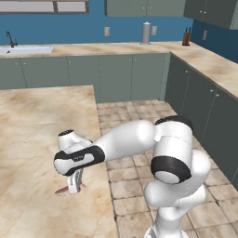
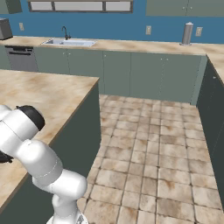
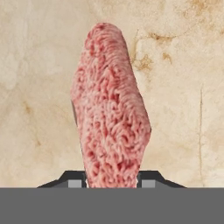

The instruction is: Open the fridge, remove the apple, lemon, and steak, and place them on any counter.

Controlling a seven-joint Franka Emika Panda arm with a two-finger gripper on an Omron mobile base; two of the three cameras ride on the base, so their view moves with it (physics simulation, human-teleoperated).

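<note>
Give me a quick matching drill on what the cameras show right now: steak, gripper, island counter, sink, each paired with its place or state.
Things:
1. steak
2. gripper
3. island counter
4. sink

Places or states:
A. set into the counter along the blue back wall
B. beige marbled top, directly below the hand
C. pinkish-red slab clamped between the fingertips
D. shut, pointing down at the island top

Pairs: 1-C, 2-D, 3-B, 4-A
</note>
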